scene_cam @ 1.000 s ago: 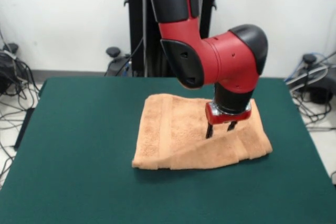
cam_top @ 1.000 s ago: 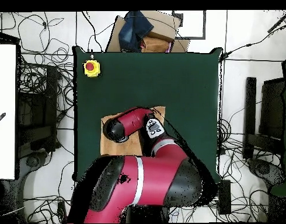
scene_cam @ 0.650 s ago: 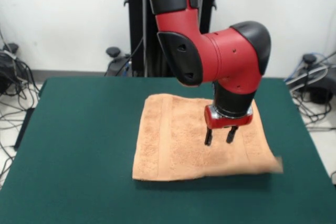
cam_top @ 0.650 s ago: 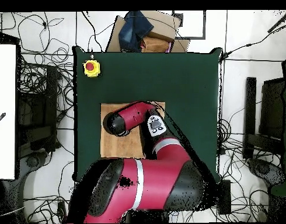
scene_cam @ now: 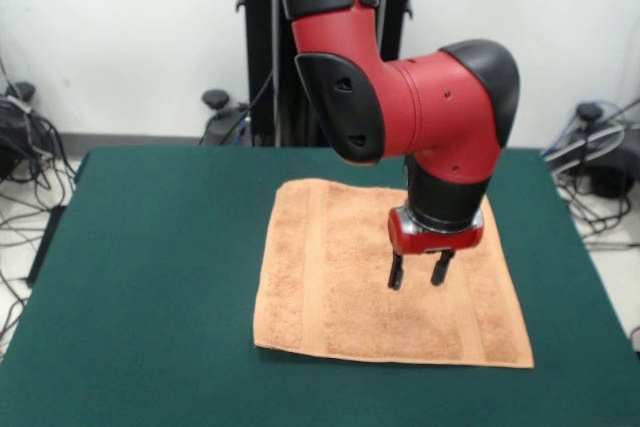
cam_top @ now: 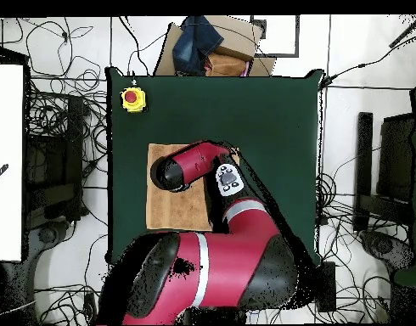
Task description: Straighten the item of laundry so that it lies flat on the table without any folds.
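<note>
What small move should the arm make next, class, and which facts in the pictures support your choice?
Probably lift the gripper straight up and draw it back. The towel already lies spread as one flat rectangle on the green table, with no fold showing in the front view, and the jaws hang open over it, holding nothing. The arm hides part of the towel from overhead, so clearing away would allow a check.

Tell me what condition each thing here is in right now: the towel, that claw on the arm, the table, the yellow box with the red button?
towel: spread flat on the table, no folds showing in the front view.
gripper: open, empty, fingers pointing down just above the towel.
table: green top, bearing the towel near its middle.
yellow box with red button: sitting at a table corner, nothing touching it.
</note>
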Robot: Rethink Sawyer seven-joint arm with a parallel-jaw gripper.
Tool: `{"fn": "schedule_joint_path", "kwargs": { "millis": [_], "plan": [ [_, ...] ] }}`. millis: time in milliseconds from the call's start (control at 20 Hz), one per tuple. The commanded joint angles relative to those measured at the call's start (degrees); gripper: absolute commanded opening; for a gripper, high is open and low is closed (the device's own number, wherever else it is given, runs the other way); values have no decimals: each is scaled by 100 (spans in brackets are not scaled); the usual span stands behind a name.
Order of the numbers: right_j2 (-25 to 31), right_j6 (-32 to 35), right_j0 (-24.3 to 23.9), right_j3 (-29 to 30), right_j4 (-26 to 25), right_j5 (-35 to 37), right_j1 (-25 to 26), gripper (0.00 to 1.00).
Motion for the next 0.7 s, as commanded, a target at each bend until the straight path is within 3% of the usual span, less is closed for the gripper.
{"fn": "schedule_joint_path", "kwargs": {
  "millis": [50,450,700],
  "plan": [
    [449,-743,-110,-175,-19,267,169,100],
    [505,-700,-78,-68,140,458,-23,100],
    [836,-1265,-244,-292,491,1305,-287,100]
  ]
}}
